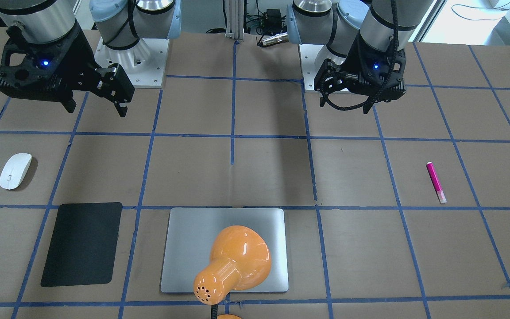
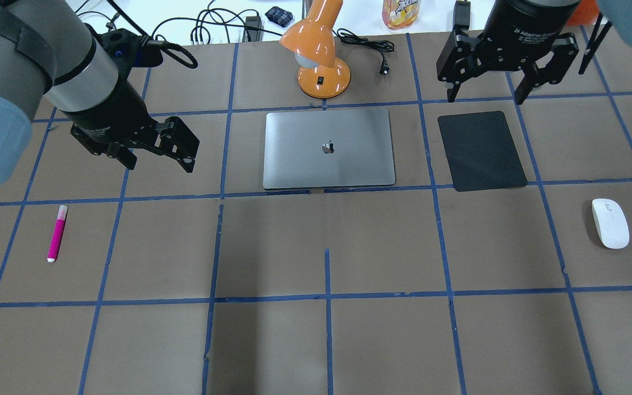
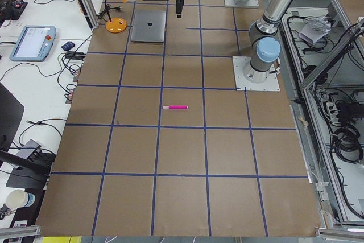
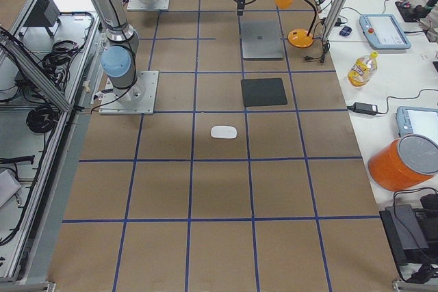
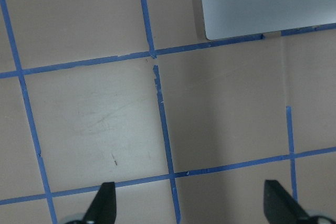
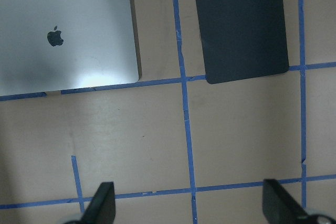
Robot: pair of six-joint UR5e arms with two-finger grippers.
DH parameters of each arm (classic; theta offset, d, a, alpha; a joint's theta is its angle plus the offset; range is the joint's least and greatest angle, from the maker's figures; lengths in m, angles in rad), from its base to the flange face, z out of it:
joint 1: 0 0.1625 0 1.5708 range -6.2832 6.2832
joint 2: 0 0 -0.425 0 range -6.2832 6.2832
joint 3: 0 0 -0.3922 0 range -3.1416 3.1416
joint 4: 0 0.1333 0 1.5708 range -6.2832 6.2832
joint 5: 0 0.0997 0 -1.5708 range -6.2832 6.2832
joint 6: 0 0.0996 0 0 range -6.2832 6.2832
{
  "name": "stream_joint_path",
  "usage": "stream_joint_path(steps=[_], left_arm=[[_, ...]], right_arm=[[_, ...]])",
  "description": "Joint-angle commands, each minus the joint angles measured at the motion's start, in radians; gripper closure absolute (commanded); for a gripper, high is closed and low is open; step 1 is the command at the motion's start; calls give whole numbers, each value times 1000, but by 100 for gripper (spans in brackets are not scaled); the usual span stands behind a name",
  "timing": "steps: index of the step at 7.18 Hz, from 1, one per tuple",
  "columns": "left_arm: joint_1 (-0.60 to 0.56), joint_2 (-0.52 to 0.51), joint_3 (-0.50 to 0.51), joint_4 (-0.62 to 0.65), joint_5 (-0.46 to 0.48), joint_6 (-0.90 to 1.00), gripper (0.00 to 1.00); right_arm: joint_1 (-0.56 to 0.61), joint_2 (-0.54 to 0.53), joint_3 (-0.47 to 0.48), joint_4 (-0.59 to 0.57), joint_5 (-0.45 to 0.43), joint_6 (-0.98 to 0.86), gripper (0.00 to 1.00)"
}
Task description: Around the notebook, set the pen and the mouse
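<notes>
The left gripper (image 2: 158, 162) and the right gripper (image 2: 485, 97) hang above the brown table (image 2: 382, 247), fingers spread wide, holding nothing. The slim magenta-pink pen (image 2: 57, 233) lies well left of the flat silver-grey metallic notebook (image 2: 328, 148). The smooth white oval mouse (image 2: 610, 223) lies well right of it.

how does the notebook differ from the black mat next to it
The notebook is shiny silver-grey; the mat is matte black. The notebook is the larger of the two. The notebook bears a dark logo at its centre; the mat is plain. Both are flat rectangles with rounded corners, lying apart on the table.
</notes>
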Motion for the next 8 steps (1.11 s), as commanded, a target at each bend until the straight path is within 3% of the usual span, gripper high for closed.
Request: stream_joint_path(steps=[1,5,7,8], left_arm=[[2,2,-6,0,-3,2,0],[8,0,-7,8,3,4,0],[17,-9,-7,23,2,7,0],[36,-15,-9,29,2,15,0]], right_arm=[[0,2,-2,2,-5,0,0],[-18,5,-5,-1,-10,-3,0],[-157,5,-7,18,-8,-93,0],[-255,5,-1,17,-8,-239,0]])
